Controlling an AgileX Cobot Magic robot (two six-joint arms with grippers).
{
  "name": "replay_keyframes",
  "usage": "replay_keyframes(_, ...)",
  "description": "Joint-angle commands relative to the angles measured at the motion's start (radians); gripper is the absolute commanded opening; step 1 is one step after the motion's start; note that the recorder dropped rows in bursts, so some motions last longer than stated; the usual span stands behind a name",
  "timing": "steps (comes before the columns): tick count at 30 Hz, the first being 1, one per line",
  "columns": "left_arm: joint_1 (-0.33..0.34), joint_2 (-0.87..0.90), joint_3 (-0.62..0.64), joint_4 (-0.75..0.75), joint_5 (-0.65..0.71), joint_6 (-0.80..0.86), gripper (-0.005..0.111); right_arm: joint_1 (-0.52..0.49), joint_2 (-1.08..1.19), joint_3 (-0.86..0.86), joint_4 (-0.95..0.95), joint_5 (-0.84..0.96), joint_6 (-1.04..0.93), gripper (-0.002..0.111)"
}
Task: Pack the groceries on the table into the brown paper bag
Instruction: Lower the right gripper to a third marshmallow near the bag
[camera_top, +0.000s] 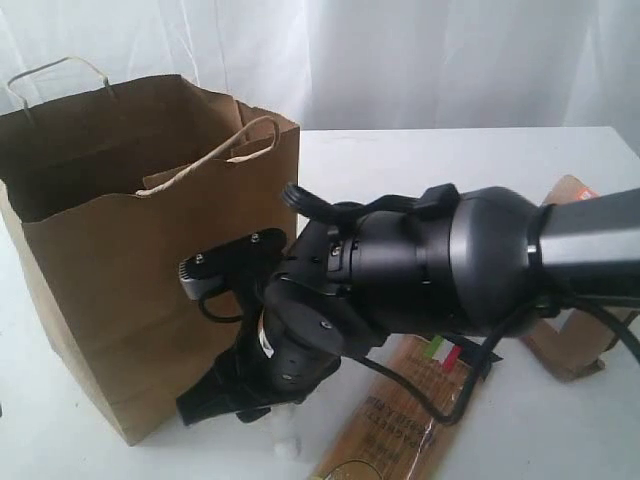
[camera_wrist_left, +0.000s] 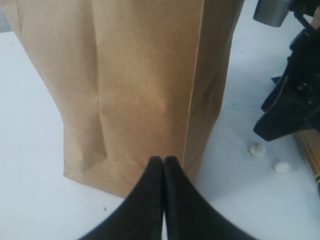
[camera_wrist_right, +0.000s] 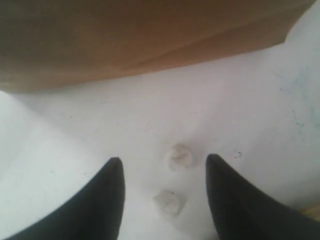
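right gripper (camera_wrist_right: 164, 159) spread over two lumps (camera_wrist_right: 179, 156), well off table (camera_wrist_right: 75, 125) far edge; likely light, crumbly, pinch one gently midway; left gripper (camera_wrist_left: 163, 159) pressed together

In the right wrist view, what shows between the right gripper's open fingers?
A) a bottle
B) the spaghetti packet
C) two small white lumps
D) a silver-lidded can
C: two small white lumps sit on the table, framed by the open right gripper.

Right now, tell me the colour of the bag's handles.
Pale beige handles on the brown bag; exterior view shows them best.
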Motion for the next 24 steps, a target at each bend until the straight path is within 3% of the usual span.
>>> replay_keyframes(1, 0.002, -0.005, 0.003, -0.001, -0.004, -0.005, 0.0, -0.009, 0.013, 0.007, 0.002, -0.02, 0.009, 0.047)
replay_keyframes(18, 0.002, -0.005, 0.003, -0.001, -0.004, -0.005, 0.0, -0.018, 0.139, 0.007, 0.01, -0.024, 0.007, 0.047)
replay_keyframes(20, 0.002, -0.005, 0.003, -0.001, -0.004, -0.005, 0.0, -0.018, 0.142, 0.007, 0.01, -0.026, -0.025, 0.038)
replay_keyframes(21, 0.002, -0.005, 0.003, -0.001, -0.004, -0.005, 0.0, -0.018, 0.142, 0.007, 0.01, -0.031, -0.044, 0.025)
replay_keyframes(24, 0.002, -0.005, 0.003, -0.001, -0.004, -0.005, 0.0, -0.018, 0.142, 0.007, 0.01, -0.061, -0.047, 0.004)
